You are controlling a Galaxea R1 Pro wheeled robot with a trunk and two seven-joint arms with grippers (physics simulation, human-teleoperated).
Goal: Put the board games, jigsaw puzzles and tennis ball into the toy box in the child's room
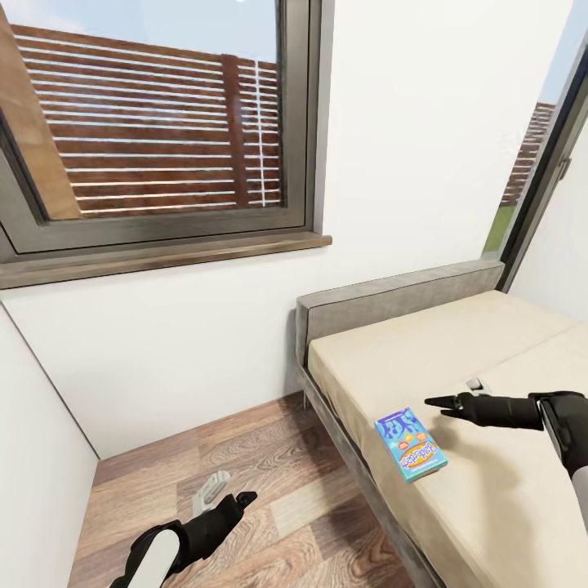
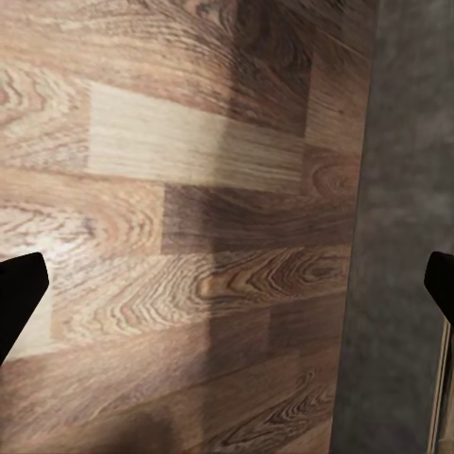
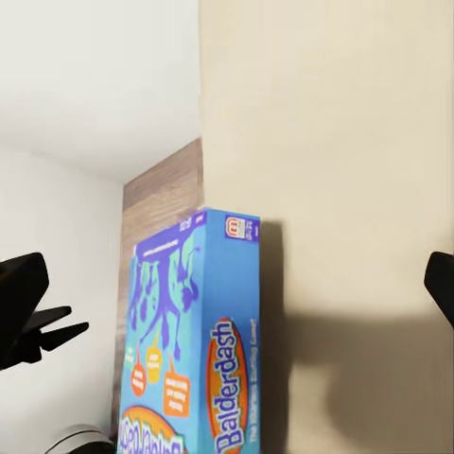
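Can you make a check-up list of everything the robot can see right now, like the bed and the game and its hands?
Surface: beige bed with a grey headboard, standing on a wood-plank floor.
Job's things: one teal-blue board game lying flat on the bed near its edge; the right wrist view reads "Balderdash" on it.
Clutter: nothing seen.
Grippers: right gripper open, just above the bed, beside the game, not touching it. Left gripper open and empty over the floor.
Cables: nothing seen.
Surroundings: white walls, a big window with a slatted fence outside.
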